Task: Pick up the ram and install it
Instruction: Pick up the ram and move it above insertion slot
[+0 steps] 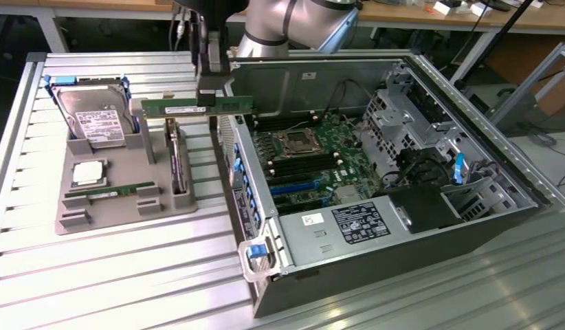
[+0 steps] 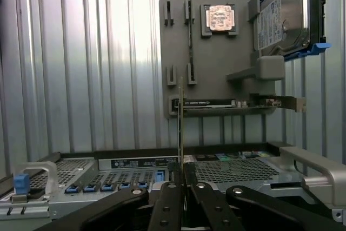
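My gripper (image 1: 209,98) is shut on the ram (image 1: 172,106), a long green stick held level and on edge in the air. It hangs between the grey parts tray (image 1: 126,161) and the near wall of the open computer case (image 1: 383,206). In the wrist view the ram (image 2: 180,117) is edge-on, a thin line rising from between my black fingers (image 2: 168,198). The motherboard (image 1: 310,165) lies inside the case, to the exterior view's right of the ram, with dark memory slots beside the processor socket (image 1: 296,143).
The tray holds a hard drive (image 1: 95,117), a silver processor chip (image 1: 88,172), a second green stick (image 1: 108,192) and a card standing on edge (image 1: 175,161). The case wall carries blue clips (image 1: 241,185). Ribbed aluminium table (image 1: 126,275) lies all around.
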### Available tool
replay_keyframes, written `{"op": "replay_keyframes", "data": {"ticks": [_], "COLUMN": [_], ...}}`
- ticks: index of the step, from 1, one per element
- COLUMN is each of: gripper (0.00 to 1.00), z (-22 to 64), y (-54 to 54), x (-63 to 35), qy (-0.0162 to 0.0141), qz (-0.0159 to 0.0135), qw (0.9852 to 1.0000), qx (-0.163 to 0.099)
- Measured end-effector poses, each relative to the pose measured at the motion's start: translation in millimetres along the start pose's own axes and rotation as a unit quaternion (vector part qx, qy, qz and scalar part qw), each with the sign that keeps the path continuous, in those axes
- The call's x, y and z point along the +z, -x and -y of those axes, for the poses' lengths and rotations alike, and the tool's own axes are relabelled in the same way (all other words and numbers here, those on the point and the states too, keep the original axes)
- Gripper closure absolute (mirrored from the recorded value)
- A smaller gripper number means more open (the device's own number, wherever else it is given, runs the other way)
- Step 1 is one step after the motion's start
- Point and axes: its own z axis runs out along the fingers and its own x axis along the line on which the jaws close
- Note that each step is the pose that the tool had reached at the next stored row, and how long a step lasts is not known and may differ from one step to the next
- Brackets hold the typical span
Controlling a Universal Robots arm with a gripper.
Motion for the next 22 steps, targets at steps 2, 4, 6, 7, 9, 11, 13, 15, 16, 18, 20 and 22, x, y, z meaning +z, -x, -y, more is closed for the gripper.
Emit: {"op": "replay_keyframes", "data": {"ticks": [2,4,6,7,9,11,13,15,16,18,20,22], "gripper": [0.87,0.87,0.87,0.87,0.87,0.87,0.87,0.87,0.87,0.87,0.87,0.87], "z": [3.1,6.7,10.6,11.8,13.2,16.2,19.2,22.1,24.2,26.5,31.0,36.7], "y": [0.1,0.3,0.5,0.5,0.6,0.7,0.8,1.0,1.0,1.1,1.3,1.6], "x": [-0.1,-0.2,-0.4,-0.4,-0.5,-0.6,-0.7,-0.8,-0.9,-1.0,-1.2,-1.4], "qy": [0.0000,0.0000,0.0000,0.0000,0.0000,0.0000,0.0000,0.0000,0.0000,0.0000,0.0000,0.0000], "qz": [0.0000,0.0000,0.0000,0.0000,0.0000,0.0000,0.0000,0.0000,0.0000,0.0000,0.0000,0.0000], "qw": [1.0000,1.0000,1.0000,1.0000,1.0000,1.0000,1.0000,1.0000,1.0000,1.0000,1.0000,1.0000], "qx": [0.000,0.000,0.000,0.000,0.000,0.000,0.000,0.000,0.000,-0.001,-0.001,-0.001]}}
